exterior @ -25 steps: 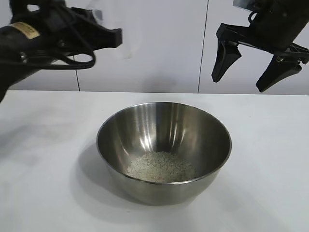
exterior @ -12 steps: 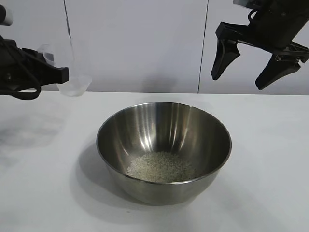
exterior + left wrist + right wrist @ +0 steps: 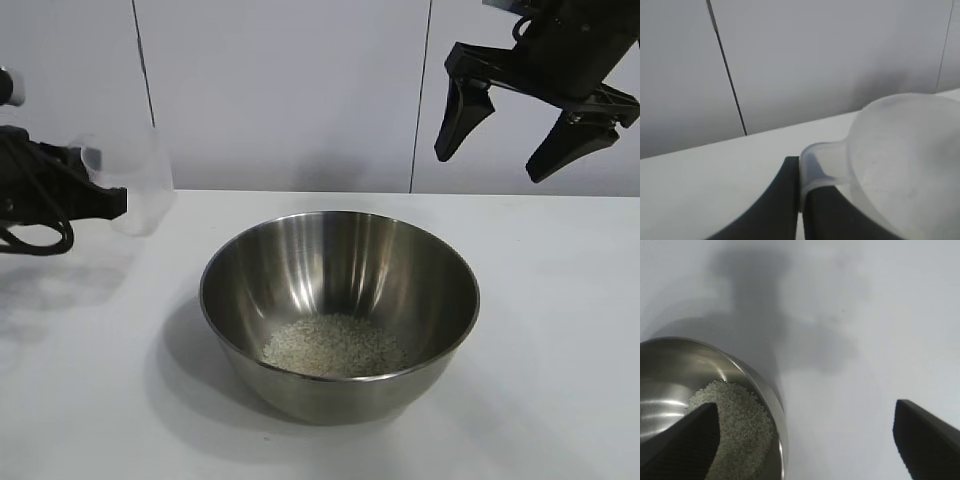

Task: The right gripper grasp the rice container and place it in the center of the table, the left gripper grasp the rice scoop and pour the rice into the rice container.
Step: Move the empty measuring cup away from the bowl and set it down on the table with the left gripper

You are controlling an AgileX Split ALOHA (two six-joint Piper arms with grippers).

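The left end effector (image 3: 105, 203), clamped on the upright rice scoop (image 3: 135, 185), sits far left of the rice container (image 3: 339, 312), well above the tabletop (image 3: 560, 330). The right end effector (image 3: 510, 130) hangs apart, high right.

No text, label, brand, number or sign can be read on anything here.

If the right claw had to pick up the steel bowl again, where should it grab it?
Probably the rim of the rice container on its right side, nearest the open right claw hanging above. Come straight down, one finger inside the wall, one outside; the thin upright lip suits a pinch, and the rice lies low, clear of it.
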